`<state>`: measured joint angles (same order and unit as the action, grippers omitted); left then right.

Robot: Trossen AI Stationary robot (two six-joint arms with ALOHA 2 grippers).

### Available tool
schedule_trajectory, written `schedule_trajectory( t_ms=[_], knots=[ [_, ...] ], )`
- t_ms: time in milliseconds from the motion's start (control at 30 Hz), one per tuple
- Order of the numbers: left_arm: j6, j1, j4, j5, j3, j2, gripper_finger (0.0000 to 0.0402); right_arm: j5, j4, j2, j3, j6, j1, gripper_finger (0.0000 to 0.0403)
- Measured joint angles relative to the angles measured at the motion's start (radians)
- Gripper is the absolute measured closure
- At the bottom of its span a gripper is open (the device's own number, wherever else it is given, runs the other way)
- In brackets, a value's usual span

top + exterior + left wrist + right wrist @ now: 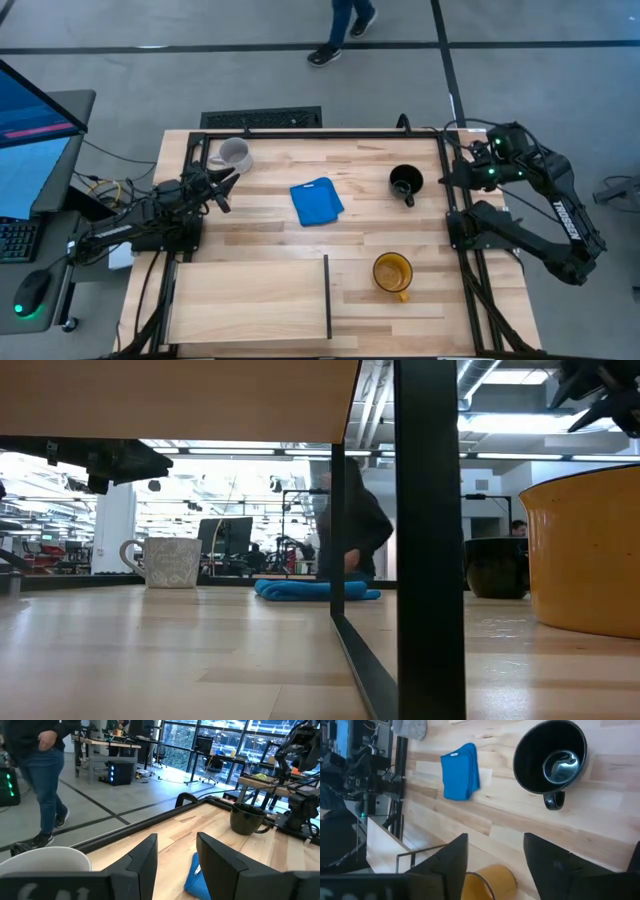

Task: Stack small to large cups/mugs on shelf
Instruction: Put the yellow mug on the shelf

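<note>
Nearest the front edge of the worktop (260, 222) lies the shelf (250, 295), a pale panel with a thin dark divider (327, 295) at one edge and nothing on it yet, so no mug is stacked. Just past the divider stands the yellow mug (392, 272), the widest, which I judge should form the base. Mid-worktop sits the blue cloth (317, 202), no part of the job. Farther back the black mug (406, 182) stands upright near the right pincer (495, 855), which hangs above it with fingers spread wide and empty, probably lining up a grasp. At the far left corner the grey-white mug (232, 154) sits just beside the left pincer (177, 857), parted and holding nothing
</note>
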<state>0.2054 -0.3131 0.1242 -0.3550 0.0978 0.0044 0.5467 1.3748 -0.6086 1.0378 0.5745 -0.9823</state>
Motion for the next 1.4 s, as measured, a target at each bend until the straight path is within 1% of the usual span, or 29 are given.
schedule_trajectory(
  t_ms=[133, 200, 333, 467, 633, 700, 867, 1000, 1200, 1300, 1400],
  knots=[
    [0.000, 0.000, 0.000, 0.000, 0.000, 0.000, 0.0274, -0.002, -0.016, -0.006, 0.000, -0.018, 0.007, 0.0177],
    [0.000, 0.000, 0.000, 0.000, 0.000, 0.000, 0.0274, -0.006, -0.017, -0.009, 0.000, -0.046, 0.023, 0.0176],
    [-0.014, 0.000, 0.000, 0.000, 0.000, 0.000, 0.0274, -0.014, -0.032, -0.034, 0.000, -0.039, 0.070, 0.0178],
    [-0.025, 0.000, 0.000, 0.000, 0.000, 0.000, 0.0274, -0.100, -0.028, -0.046, 0.010, 0.017, 0.141, 0.0179],
    [-0.024, 0.000, 0.000, 0.000, 0.000, 0.000, 0.0274, -0.110, -0.013, -0.069, 0.012, 0.109, 0.249, 0.0179],
    [-0.024, 0.000, -0.001, 0.000, 0.000, 0.000, 0.0274, -0.115, -0.009, -0.081, 0.012, 0.133, 0.304, 0.0179],
    [-0.024, 0.000, 0.000, 0.000, 0.000, 0.000, 0.0274, -0.200, -0.017, -0.122, 0.012, 0.218, 0.472, 0.0178],
    [-0.021, 0.000, 0.000, 0.000, 0.000, 0.000, 0.0274, -0.238, -0.070, -0.147, 0.012, 0.295, 0.624, 0.0178],
    [-0.021, 0.000, 0.000, 0.000, 0.000, 0.000, 0.0274, -0.298, -0.212, -0.189, 0.012, 0.416, 0.857, 0.0177],
    [-0.021, 0.000, 0.000, 0.000, 0.000, 0.000, 0.0274, -0.321, -0.218, -0.218, 0.012, 0.479, 0.960, 0.0177],
    [-0.021, 0.000, 0.000, 0.000, 0.000, 0.000, 0.0274, -0.368, -0.221, -0.258, 0.012, 0.558, 1.060, 0.0177]
  ],
)
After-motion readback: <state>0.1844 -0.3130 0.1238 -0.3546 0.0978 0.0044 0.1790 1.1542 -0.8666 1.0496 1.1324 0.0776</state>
